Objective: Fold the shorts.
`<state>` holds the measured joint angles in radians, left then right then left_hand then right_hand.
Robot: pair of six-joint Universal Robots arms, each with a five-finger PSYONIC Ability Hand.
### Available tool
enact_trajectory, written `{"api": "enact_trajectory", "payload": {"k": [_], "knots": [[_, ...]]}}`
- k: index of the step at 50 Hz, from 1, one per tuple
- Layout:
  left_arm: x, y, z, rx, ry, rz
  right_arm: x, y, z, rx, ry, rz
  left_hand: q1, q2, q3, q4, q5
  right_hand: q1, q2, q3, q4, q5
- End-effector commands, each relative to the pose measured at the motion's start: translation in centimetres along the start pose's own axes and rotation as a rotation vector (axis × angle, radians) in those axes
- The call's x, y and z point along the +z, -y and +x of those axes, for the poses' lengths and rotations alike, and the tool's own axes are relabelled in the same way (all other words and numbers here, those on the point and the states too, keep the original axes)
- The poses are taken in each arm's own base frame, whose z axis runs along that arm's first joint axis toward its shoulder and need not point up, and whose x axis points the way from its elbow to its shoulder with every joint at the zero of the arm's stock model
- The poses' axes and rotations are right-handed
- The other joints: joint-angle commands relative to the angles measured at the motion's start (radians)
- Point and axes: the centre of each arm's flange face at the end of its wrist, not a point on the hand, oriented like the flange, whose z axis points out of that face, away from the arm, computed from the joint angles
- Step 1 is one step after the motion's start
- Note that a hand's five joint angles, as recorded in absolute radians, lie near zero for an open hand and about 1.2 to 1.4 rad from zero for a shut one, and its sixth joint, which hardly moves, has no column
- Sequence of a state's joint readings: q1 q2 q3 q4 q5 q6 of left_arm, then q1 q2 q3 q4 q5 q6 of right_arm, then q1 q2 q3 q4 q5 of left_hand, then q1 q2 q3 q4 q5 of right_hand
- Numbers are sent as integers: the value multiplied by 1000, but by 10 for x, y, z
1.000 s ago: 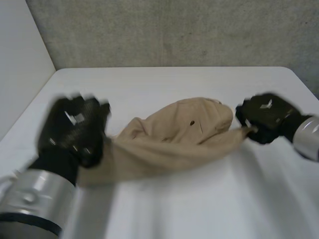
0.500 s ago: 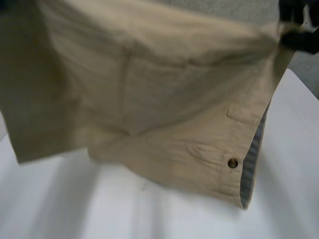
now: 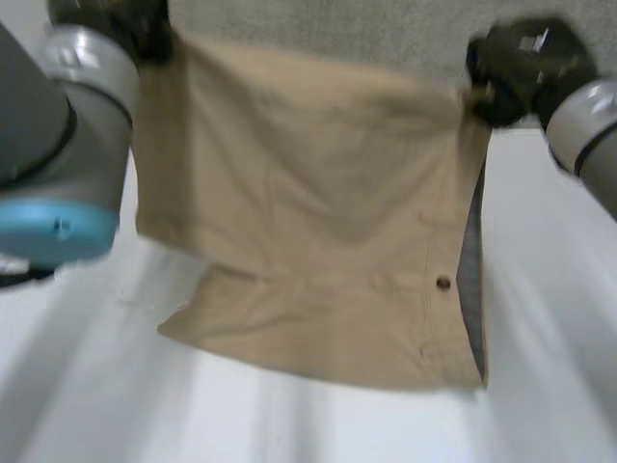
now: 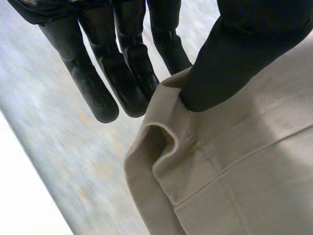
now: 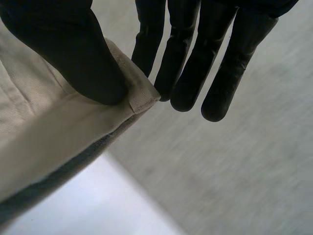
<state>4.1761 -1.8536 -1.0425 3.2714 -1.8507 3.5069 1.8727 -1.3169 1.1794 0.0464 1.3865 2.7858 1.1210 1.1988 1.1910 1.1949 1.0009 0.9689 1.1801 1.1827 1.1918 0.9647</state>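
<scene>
Up off the white worktop (image 3: 549, 318) now, and what a change: no longer bunched in a low heap between the hands as a second ago, no longer billowing right up at the head camera as half a second ago. Hanging instead as one broad, flat sheet, the tan shorts (image 3: 308, 212), stretched in the air between both hands in front of the grey wall (image 3: 337, 29), lower edge down near the worktop; touching it or just clear, cannot tell. Raised high beside the cloth, the left arm (image 3: 53, 116), grey joint and light-blue cap looming close. Pinching one top corner with the left hand (image 3: 135, 24): in the left wrist view, thumb (image 4: 234, 54) pressed on the face of the cloth, straight fingers (image 4: 124, 78) behind the hem, so clamped on the shorts. Pinching the other top corner with the right hand (image 3: 521, 63): same story in the right wrist view, thumb down on the very tip of the hem, fingers straight behind. Running down the right hand's side, a darker lining strip (image 3: 469, 270), and just beside it a small dark button (image 3: 442, 284). Reads as a shake-out done: spread, smoothed, shape readable. Nothing folded yet, though; probably laying flat on the worktop next, then folding. Worth watching those pinches, right at the extreme corners, with little margin against a slip.
</scene>
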Motion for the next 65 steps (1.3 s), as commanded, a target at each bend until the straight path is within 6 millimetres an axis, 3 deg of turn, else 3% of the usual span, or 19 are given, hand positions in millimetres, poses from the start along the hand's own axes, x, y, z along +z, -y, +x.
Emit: {"api": "enact_trajectory", "payload": {"k": [1, 6, 12, 18, 20, 25, 29, 33, 37, 40, 41, 42, 45, 46, 48, 50, 54, 61, 65], "knots": [[26, 67, -26, -28, 134, 258, 5, 73, 28, 23, -158, 342, 275, 197, 205, 201, 221, 427, 216, 214, 204, 257], [18, 80, -23, -48, 120, 282, -5, 91, 21, 25, -142, 381, 275, 197, 205, 201, 221, 427, 216, 214, 204, 257], [-14, 77, -27, -40, 83, 238, -19, 80, 12, 34, -94, 280, 275, 197, 205, 201, 221, 427, 216, 214, 204, 257], [-52, 74, -29, -47, 43, 188, -48, 74, 3, 40, -45, 174, 275, 197, 205, 201, 221, 427, 216, 214, 204, 257], [-63, 81, -34, -59, 42, 201, -56, 75, 3, 41, -40, 158, 275, 197, 205, 201, 221, 427, 216, 214, 204, 257], [-100, 131, -59, -111, 58, 315, -91, 102, 8, 36, -47, 180, 275, 197, 205, 201, 221, 427, 216, 214, 204, 257], [-114, 160, -76, -134, 80, 374, -107, 121, 12, 31, -60, 222, 275, 197, 205, 201, 221, 427, 216, 214, 204, 257], [-109, 161, -78, -119, 83, 357, -113, 126, 13, 29, -45, 221, 275, 197, 205, 201, 221, 427, 216, 214, 204, 257], [-92, 136, -61, -90, 51, 284, -101, 103, 6, 40, 9, 144, 275, 197, 205, 201, 221, 427, 216, 214, 204, 257], [-74, 97, -40, -51, 6, 176, -85, 77, -5, 53, 49, 59, 275, 197, 205, 201, 221, 427, 216, 214, 204, 257], [-70, 85, -34, -37, -7, 145, -76, 60, -11, 59, 75, 4, 275, 197, 205, 201, 221, 427, 216, 214, 204, 257], [-61, 60, -24, -12, -27, 83, -73, 52, -14, 60, 83, -20, 275, 197, 205, 201, 221, 427, 216, 214, 204, 257], [-47, 21, -16, 25, -31, -10, -61, 26, -23, 59, 113, -94, 275, 197, 205, 201, 221, 427, 216, 214, 204, 257], [-36, -5, -14, 48, -23, -68, -58, 19, -25, 58, 117, -110, 275, 197, 205, 201, 221, 427, 216, 214, 204, 257], [-28, -28, -12, 66, -18, -116, -50, 4, -29, 61, 128, -143, 275, 197, 205, 201, 221, 427, 216, 214, 204, 257], [-17, -61, -3, 83, -28, -171, -36, -20, -36, 67, 143, -193, 275, 197, 205, 201, 221, 427, 216, 214, 204, 257], [0, -105, 12, 103, -45, -198, -13, -55, -45, 69, 140, -226, 275, 197, 205, 201, 221, 427, 216, 214, 204, 257], [31, -149, 33, 102, -78, -144, 32, -92, -47, 43, 36, -169, 275, 197, 205, 201, 221, 427, 216, 214, 204, 257], [57, -171, 37, 134, -60, -93, 55, -99, -43, 29, -17, -88, 275, 197, 205, 201, 221, 427, 216, 214, 204, 257]]}}
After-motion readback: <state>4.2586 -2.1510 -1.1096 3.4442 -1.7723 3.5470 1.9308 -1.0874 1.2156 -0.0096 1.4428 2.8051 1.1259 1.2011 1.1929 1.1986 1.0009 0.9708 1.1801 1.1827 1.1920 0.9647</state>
